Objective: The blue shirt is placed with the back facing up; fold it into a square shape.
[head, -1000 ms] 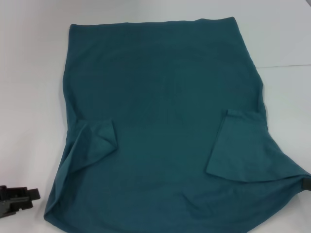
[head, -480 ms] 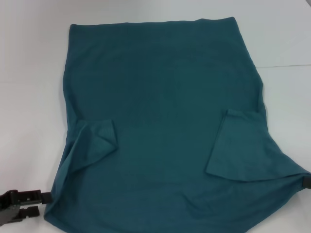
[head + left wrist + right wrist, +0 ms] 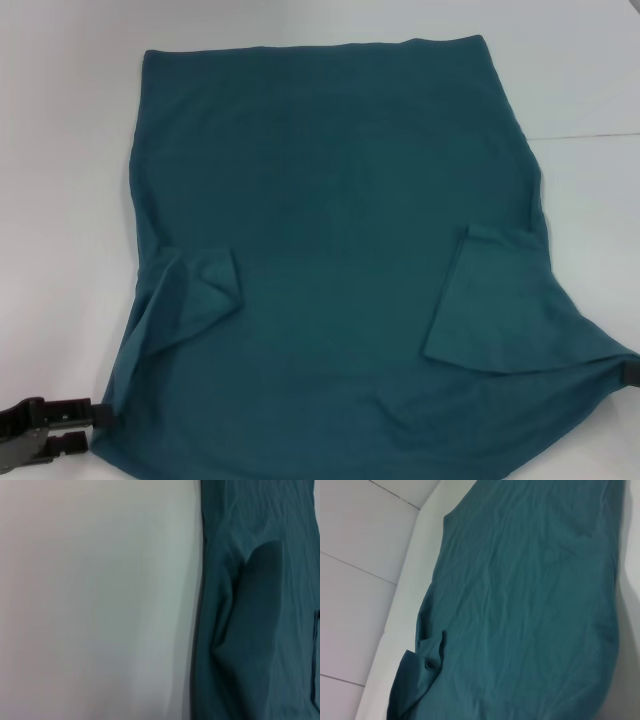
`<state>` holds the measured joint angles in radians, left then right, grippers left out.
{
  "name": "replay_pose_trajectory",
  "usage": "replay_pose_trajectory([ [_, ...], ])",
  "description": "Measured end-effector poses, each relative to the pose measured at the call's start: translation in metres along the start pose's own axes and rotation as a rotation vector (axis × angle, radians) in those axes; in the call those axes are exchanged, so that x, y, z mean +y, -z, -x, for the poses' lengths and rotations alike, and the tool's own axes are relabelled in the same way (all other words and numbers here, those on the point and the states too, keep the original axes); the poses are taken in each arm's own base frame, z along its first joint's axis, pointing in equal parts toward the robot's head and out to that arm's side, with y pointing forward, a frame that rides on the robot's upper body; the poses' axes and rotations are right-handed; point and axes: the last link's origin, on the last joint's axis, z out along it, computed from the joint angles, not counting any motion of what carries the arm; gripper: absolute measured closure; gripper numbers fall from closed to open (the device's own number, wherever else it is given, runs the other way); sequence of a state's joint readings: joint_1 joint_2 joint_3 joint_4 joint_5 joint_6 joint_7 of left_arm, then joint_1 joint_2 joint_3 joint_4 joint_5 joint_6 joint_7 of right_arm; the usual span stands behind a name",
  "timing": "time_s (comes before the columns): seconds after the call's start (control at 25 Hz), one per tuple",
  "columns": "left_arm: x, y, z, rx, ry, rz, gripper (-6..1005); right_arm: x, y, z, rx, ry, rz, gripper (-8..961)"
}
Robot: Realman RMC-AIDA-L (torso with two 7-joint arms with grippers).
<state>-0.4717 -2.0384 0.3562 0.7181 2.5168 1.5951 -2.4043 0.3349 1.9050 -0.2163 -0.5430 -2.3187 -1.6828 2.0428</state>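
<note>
The left claw (image 3: 60,425) is matte black, blocky, with two flat parallel prongs; the right claw (image 3: 631,373) shows only a small black tip.

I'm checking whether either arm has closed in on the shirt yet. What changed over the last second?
The left gripper moved inward from the table's near left to the near left corner of the blue shirt; it is open and does not grip the cloth. The right gripper stayed at the near right corner, mostly out of view. The shirt, both sleeves folded in, kept its shape.
</note>
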Motion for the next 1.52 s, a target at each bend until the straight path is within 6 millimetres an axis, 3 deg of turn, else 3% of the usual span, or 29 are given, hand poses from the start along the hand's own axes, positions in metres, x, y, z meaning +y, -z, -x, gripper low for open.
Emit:
replay_pose_trajectory([
  [0.92, -0.0016, -0.0069, 0.0017, -0.001, 0.022, 0.001, 355, -0.0001, -0.001, -0.0019, 0.003, 0.002, 0.003, 923],
  [1.36, -0.0007, -0.0086, 0.0, 0.0, 0.025, 0.005, 488, 0.0001, -0.0012, -0.0016, 0.003, 0.003, 0.004, 924],
  [1.52, -0.0006, -0.0086, 0.0, -0.002, 0.024, 0.003, 579, 0.0, -0.0011, -0.0015, 0.003, 0.003, 0.003, 924],
])
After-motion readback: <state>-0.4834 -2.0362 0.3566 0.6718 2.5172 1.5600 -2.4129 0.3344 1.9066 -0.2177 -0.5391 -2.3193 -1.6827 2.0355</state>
